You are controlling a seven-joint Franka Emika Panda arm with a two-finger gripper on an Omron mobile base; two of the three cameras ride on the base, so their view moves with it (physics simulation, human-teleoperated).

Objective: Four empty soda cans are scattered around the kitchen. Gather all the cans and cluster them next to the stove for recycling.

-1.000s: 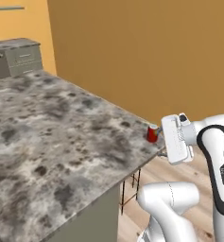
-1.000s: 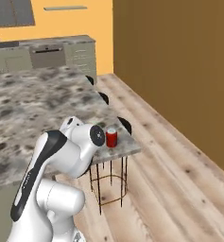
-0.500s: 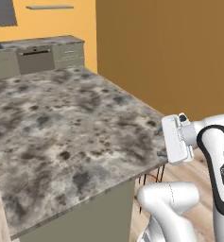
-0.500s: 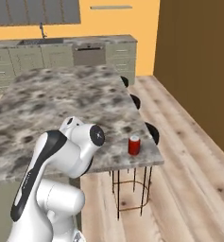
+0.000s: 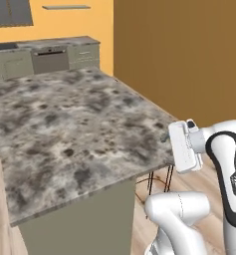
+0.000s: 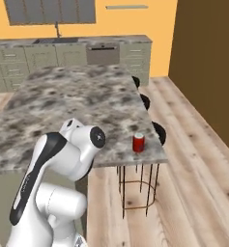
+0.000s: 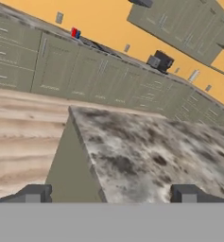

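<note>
A red soda can [image 6: 138, 143] stands upright on the marble island [image 6: 87, 101], close to its near right corner and to the right of my arm. In the hand view my gripper [image 7: 111, 196] is open, its two dark fingertips [image 7: 34, 194] wide apart with nothing between them, looking across the island top [image 7: 146, 156]. Far off on the back counter stand a red can [image 7: 73, 32] and a blue can [image 7: 78, 34] side by side. A dark flat patch [image 7: 98, 46] lies on the counter beside them, too small to tell whether it is the stove.
Black stools [image 6: 159, 132] line the island's right side, above a wire stool frame [image 6: 137, 193]. Grey-green cabinets [image 6: 48, 58] run along the orange back wall. A dark boxy appliance [image 7: 160, 60] sits on the far counter. Wooden floor stretches to the right, towards a brown wall [image 5: 179, 60].
The whole scene has swung in both base views, so the base has moved. The red can now sits further right of the arm. The gripper stays open.
</note>
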